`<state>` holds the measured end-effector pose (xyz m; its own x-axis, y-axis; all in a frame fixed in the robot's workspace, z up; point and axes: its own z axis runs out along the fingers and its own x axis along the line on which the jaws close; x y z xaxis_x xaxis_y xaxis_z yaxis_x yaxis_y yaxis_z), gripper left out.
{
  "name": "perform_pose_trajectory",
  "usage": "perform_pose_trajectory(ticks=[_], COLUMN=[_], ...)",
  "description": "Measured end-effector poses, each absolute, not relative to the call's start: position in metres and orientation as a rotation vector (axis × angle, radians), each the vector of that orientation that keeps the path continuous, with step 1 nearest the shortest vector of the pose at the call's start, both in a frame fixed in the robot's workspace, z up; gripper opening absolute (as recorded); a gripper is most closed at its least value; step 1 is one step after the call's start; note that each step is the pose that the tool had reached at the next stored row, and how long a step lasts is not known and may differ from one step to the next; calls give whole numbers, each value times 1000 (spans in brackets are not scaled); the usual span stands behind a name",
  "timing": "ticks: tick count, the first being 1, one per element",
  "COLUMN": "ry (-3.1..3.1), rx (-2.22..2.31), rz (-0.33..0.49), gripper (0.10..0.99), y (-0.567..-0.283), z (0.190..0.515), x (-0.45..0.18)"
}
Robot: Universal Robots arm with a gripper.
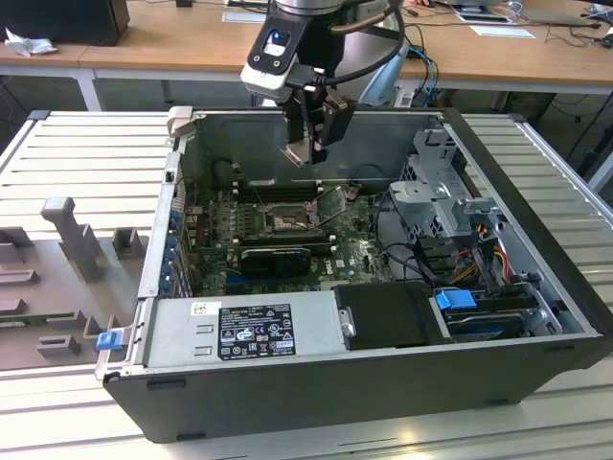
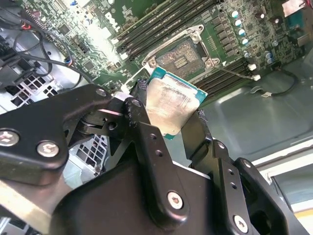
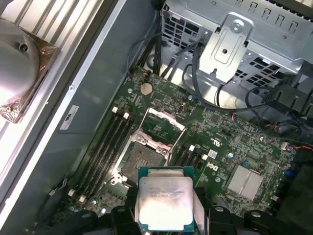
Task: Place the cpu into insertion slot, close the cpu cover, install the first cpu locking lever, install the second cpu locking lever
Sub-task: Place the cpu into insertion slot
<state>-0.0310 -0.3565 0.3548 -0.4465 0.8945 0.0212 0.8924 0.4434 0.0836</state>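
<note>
The black two-fingered claw is positioned above the open black computer case, which is laid on its side on the grey ribbed table. The claw is clenched on the small flat square cpu, which has a pale silver face and a green edge. In the second wrist view the chip is seen pinched at two opposite edges between the black fingers. The cpu is suspended in the air, well apart from the green motherboard below. The square insertion slot, with its dark centre and silver metal rim, is seen bare in both wrist views, beside the long black memory slots. The thin silver cpu cover, a hinged frame plate, is raised open at one side of the slot.
</note>
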Motion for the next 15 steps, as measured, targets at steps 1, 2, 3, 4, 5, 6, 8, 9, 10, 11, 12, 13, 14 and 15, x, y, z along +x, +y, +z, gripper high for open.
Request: perform_pose_trajectory(ticks=[1,2,3,4,5,6,8,9,10,11,12,13,14,15], ry=[2639,2628,2620,2615,2609,2601,2587,2581,2577,2573,2566,2560,2553,2549], rx=[1651,1667,1679,1686,1695,1706,1727,1735,1741,1746,1756,1765,1774,1780], rz=[128,128,128,127,127,127,127,126,126,126,126,126,126,126], gripper=[529,529,529,529,529,529,529,529,529,529,529,529,529,529], y=[-356,-356,-356,-356,-356,-356,-356,-356,-356,-356,-356,-356,-356,-356], z=[355,355,355,355,355,355,355,355,355,355,355,355,355,355], x=[-31,-31,-31,-31,-31,-31,-31,-31,-31,-31,-31,-31,-31,-31])
